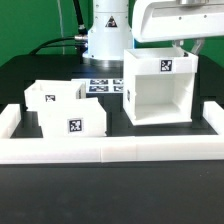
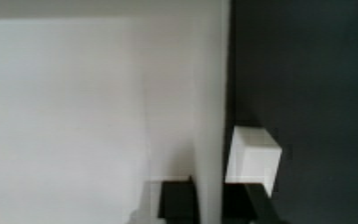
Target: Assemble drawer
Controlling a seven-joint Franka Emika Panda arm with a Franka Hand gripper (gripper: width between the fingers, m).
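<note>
The tall boxy white housing (image 1: 158,88) stands upright on the black table at the exterior view's right, open side toward the camera, with a tag on its top front. My gripper (image 1: 186,47) is directly above it, at its top edge. In the wrist view a thin white wall of the housing (image 2: 208,100) runs between my two black fingers (image 2: 176,200), which press on either side of it; my gripper (image 2: 210,200) is shut on that wall. Two smaller open-topped trays (image 1: 52,98) (image 1: 78,118) sit together at the exterior view's left.
The long low white border wall (image 1: 110,150) runs along the front and turns back at both ends. The marker board (image 1: 102,86) lies flat behind the trays. The robot base (image 1: 105,35) stands at the back. A white block (image 2: 252,155) shows beside the housing wall.
</note>
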